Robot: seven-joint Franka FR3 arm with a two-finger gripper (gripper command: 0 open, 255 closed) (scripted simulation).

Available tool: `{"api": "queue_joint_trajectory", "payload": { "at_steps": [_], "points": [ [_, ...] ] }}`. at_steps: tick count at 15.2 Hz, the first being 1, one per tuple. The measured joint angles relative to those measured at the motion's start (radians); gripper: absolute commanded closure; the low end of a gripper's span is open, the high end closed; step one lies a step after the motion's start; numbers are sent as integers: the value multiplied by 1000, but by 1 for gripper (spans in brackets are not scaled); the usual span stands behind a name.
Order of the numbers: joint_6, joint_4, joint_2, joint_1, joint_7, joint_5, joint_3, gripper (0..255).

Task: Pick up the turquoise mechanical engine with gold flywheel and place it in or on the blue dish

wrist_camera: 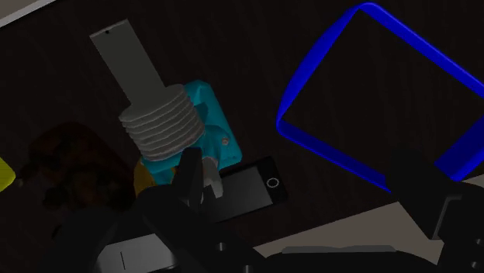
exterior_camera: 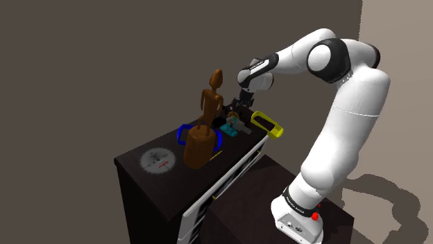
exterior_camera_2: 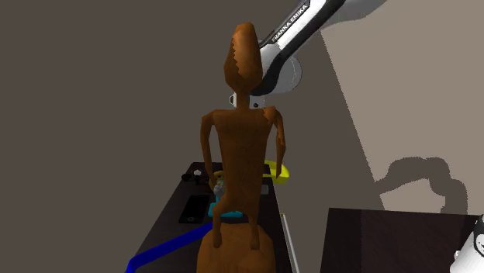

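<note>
Small turquoise-based engine (wrist_camera: 208, 112) w/ grey ribbed cylinder, flat grey bar & a bit of gold flywheel sits on the dark cabinet top (exterior_camera: 132, 159), near the blue-rimmed rectangular dish (wrist_camera: 426, 48). All-black two-finger gripper (exterior_camera: 239, 105) hangs over it, fingers wide apart, holding nothing.

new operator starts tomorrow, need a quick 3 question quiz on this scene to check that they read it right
1. True or false: the turquoise engine already lies inside the blue dish.
2. Which thing stands tallest on the dark top? A: the brown figure. B: the turquoise engine. C: the blue dish.
3. Fill in: in the wrist view the end effector has its fingers ____ (open or shut).

Key: 1 false, it sits beside the dish on the dark top. 2 A. 3 open, clasping nothing.
</note>
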Motion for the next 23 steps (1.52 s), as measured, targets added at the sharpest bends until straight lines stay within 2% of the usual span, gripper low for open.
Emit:
{"api": "queue_joint_trajectory", "payload": {
  "at_steps": [6, 12, 15, 23],
  "points": [
    [38, 166, 219, -72, -55, 76, 7, 0],
    [37, 372, 437, -153, -82, 126, 21, 0],
    [45, 411, 486, -167, -85, 135, 28, 0],
    [90, 435, 554, -180, -95, 152, 45, 0]
  ]
}}
